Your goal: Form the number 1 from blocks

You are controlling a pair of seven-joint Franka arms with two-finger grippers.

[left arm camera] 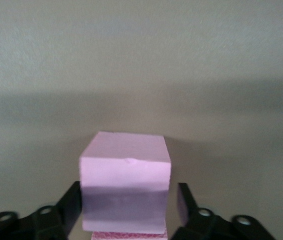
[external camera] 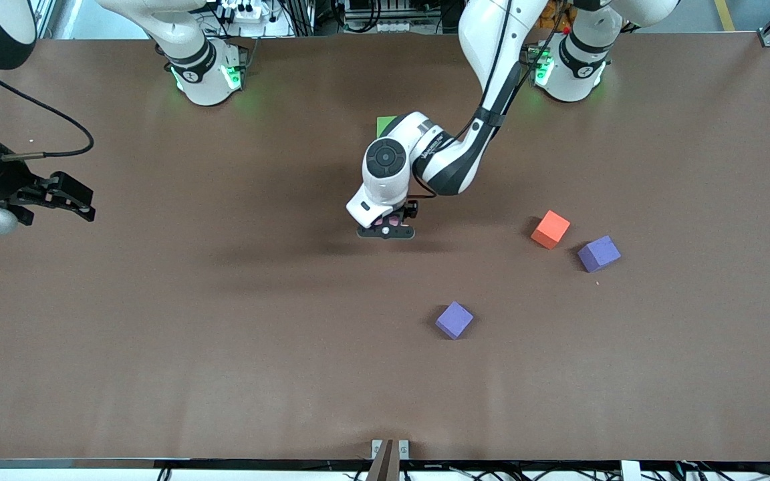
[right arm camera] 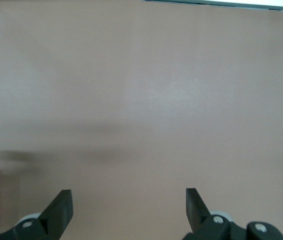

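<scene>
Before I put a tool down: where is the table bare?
Bare: the wide strip nearer the camera than the lone purple cube, and the right arm's end, where the right gripper waits open. Crowded: mid-table under the left gripper at the pink block; orange cube beside the second purple cube.

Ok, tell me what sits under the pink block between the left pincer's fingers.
Under the pink block, the left wrist view shows a thin strip of a darker pink or red block. The rest is covered. The left pincer stands open around it.
</scene>
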